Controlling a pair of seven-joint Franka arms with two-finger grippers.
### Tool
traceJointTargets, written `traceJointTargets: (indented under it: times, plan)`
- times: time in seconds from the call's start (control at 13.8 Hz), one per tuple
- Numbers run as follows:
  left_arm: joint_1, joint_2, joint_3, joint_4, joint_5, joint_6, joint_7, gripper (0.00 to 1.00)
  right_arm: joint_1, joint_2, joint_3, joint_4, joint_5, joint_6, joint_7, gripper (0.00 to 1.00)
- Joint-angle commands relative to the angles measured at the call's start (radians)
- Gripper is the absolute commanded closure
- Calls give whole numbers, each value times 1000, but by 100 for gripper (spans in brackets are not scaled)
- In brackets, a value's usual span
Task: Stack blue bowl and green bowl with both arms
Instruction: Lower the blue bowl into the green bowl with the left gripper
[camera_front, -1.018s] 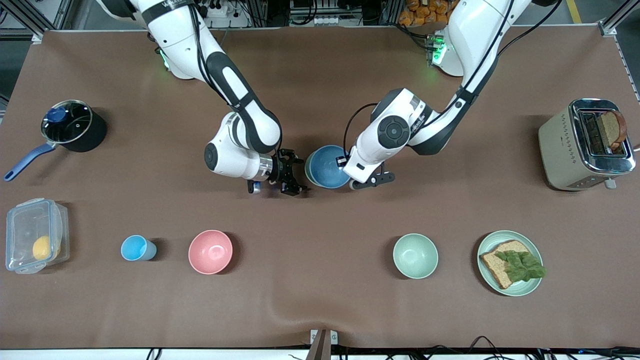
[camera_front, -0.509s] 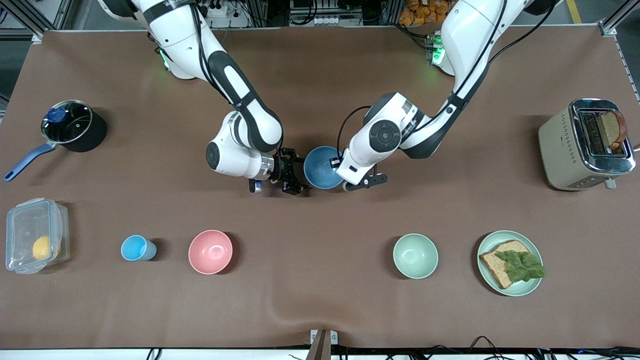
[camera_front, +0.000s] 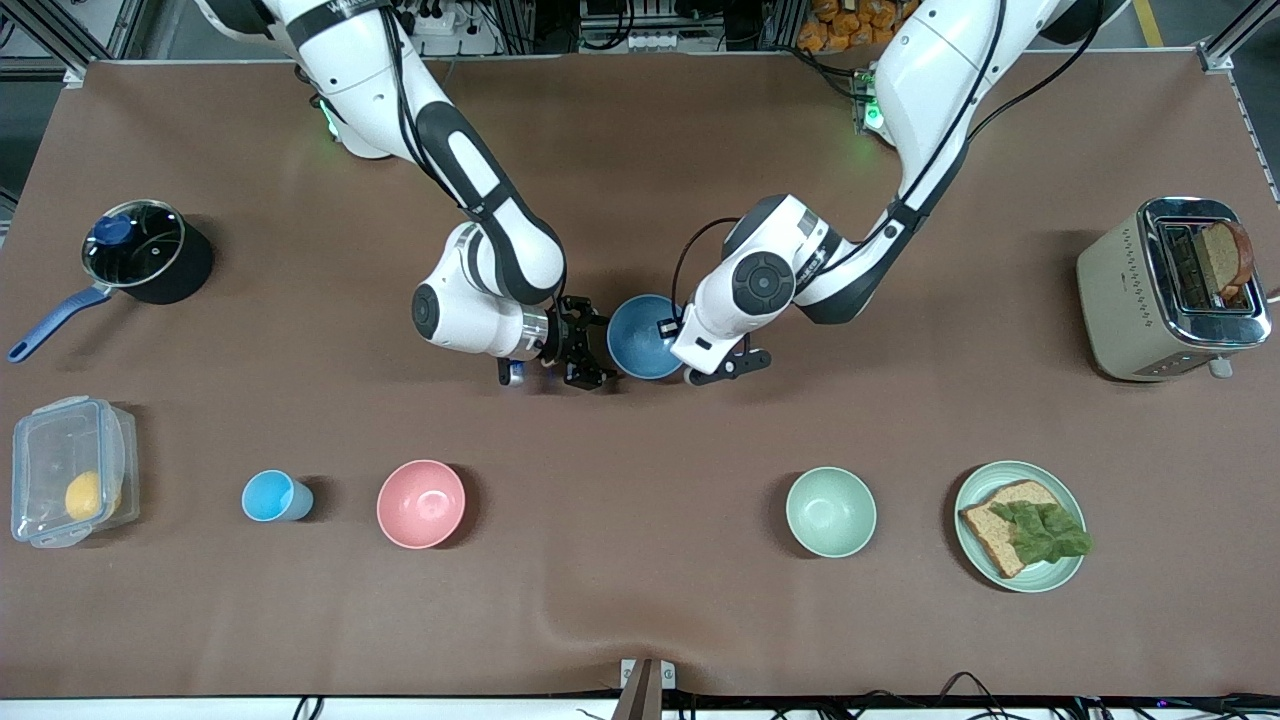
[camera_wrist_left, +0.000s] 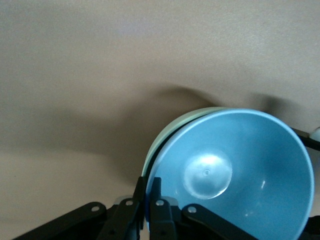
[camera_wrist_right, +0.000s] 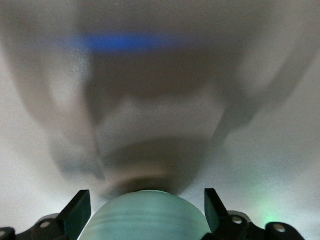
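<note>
The speckled medium-blue bowl sits nested, slightly tilted, inside the sage-green bowl, whose rim just shows beside it, mid-table.

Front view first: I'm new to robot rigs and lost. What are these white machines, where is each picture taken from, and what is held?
Two robot arms work at a brown table. The big picture looks down from across it; the two small ones come from cameras on the arms' wrists. The left gripper pinches the rim of the blue bowl, nested in the green bowl. The right gripper is at the green bowl's side. Also there: pink bowl, pale bowl, cup, plate, toaster, pot, box.
</note>
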Motion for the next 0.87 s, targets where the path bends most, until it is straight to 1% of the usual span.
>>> traceJointTargets:
  times: [0.0, 0.15, 0.36, 0.58, 0.73, 0.8]
  plan:
    - [-10, 7, 5, 23, 32, -11, -27, 0, 6, -2, -2, -9, 28, 12, -23, 0]
    - [-9, -6, 3, 23, 32, -23, -27, 0, 5, -2, -2, -9, 28, 12, -24, 0]
    - [-9, -67, 0, 25, 31, -73, -30, 0, 3, -2, -2, -12, 28, 12, -29, 0]
    - [8, -127, 5, 28, 31, -101, -32, 0, -9, -22, -5, -44, 21, -1, -76, 0]
    - [45, -153, 9, 55, 45, -142, -29, 0, -10, -24, -8, -59, 10, -2, -78, 0]
    - [74, -155, 8, 94, 84, -183, -27, 0, -12, -32, -8, -64, -5, -4, -79, 0]
